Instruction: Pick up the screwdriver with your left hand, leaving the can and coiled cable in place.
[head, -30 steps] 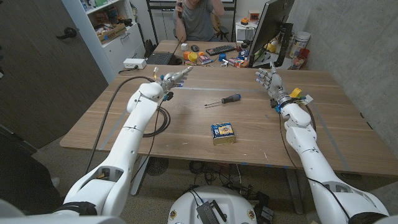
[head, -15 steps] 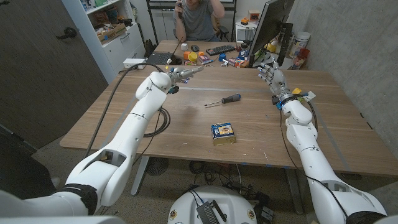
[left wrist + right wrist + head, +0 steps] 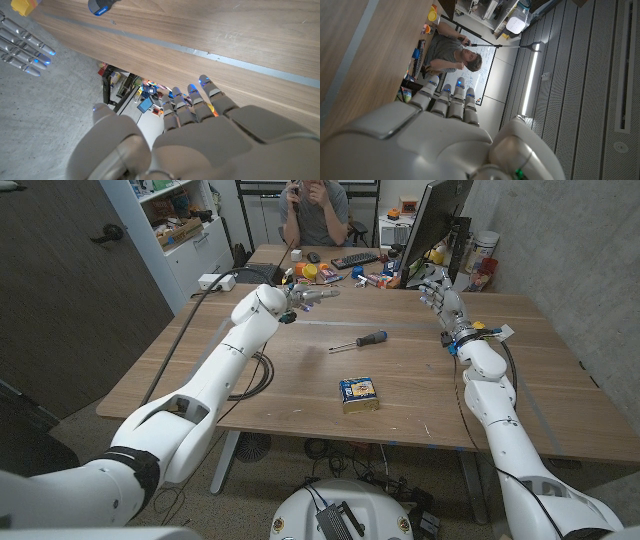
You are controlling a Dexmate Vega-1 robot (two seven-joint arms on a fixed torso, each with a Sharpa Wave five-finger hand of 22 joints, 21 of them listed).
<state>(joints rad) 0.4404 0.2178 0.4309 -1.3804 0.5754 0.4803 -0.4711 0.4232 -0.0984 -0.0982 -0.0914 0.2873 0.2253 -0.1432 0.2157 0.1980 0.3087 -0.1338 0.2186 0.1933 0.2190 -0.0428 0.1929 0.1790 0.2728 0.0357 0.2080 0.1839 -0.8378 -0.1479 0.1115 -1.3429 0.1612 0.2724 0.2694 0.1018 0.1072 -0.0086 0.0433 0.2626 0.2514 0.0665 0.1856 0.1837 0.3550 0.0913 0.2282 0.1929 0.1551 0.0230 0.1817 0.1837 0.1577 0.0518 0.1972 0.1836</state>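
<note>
The screwdriver (image 3: 360,340), with a thin shaft and a blue-black handle, lies on the wooden table (image 3: 420,395) past its middle. Its handle end (image 3: 102,6) also shows in the left wrist view. My left hand (image 3: 306,295) hovers above the table's far side, left of and beyond the screwdriver, with its fingers stretched out and nothing in them (image 3: 200,127). My right hand (image 3: 440,286) is raised at the far right, fingers apart and holding nothing (image 3: 440,135). A flat blue and yellow can (image 3: 359,393) sits nearer to me than the screwdriver. The black coiled cable (image 3: 262,372) lies at the left, partly behind my left arm.
A white power strip (image 3: 216,281) sits on the table's far left corner. Beyond the table stand a monitor (image 3: 440,225), a cluttered desk (image 3: 340,265) and a seated person (image 3: 317,210). A small yellow object (image 3: 478,327) lies by my right wrist.
My left arm has swung toward the table's middle, carrying the hand closer to the screwdriver. My right hand has risen slightly. Screwdriver, can and cable have not moved.
</note>
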